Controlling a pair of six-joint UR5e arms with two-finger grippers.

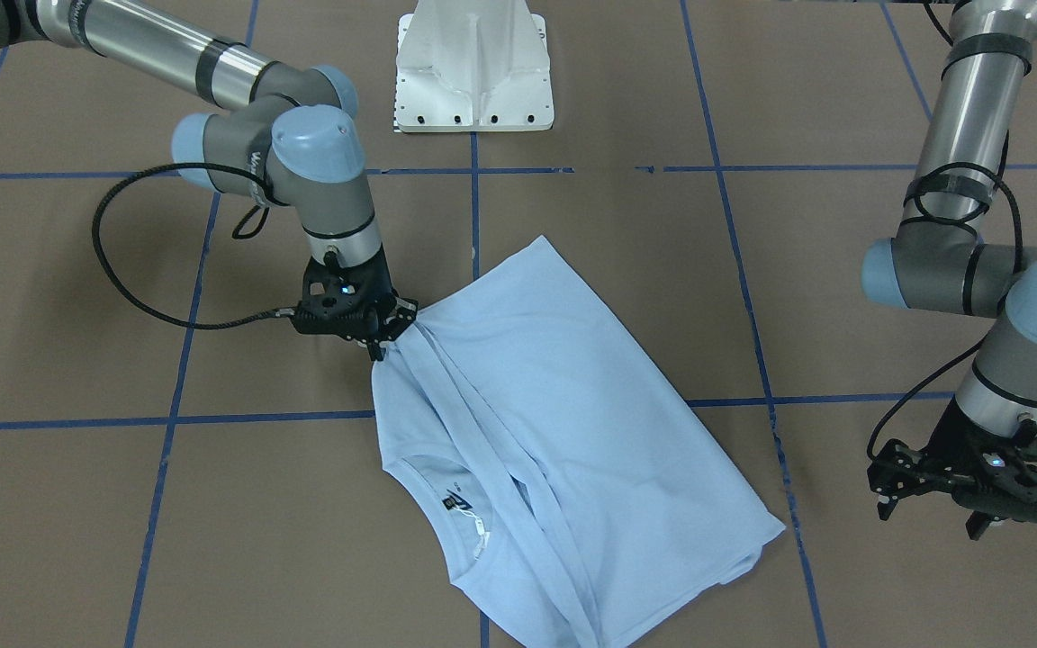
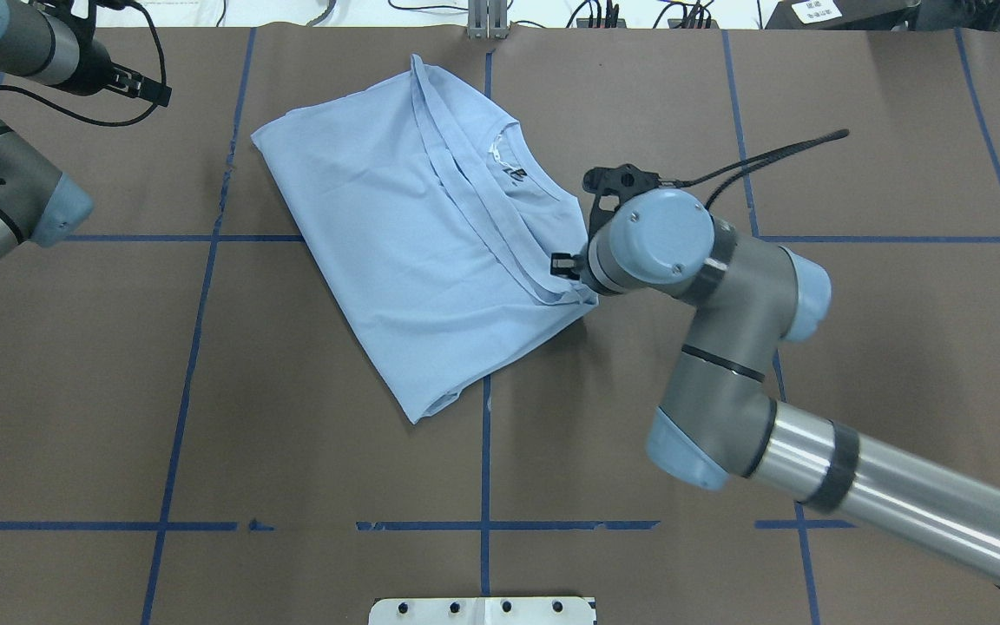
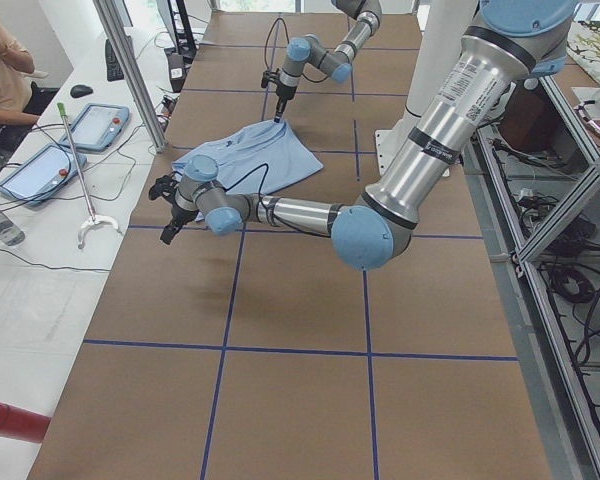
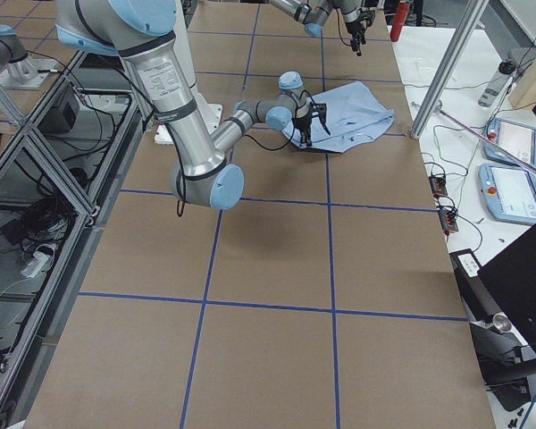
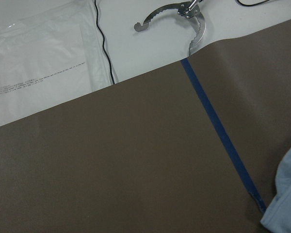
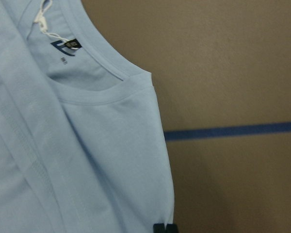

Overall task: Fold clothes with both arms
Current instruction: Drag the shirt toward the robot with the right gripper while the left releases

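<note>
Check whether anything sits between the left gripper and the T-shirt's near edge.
Nothing visible does. Between the left gripper and the T-shirt there is only bare table crossed by a blue tape line. The right gripper pinches the opposite corner, outside that path.

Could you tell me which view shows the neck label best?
The right wrist view: the neck label sits close and large. Front-facing and overhead show a small dark mark; the side and left wrist views show none.
</note>
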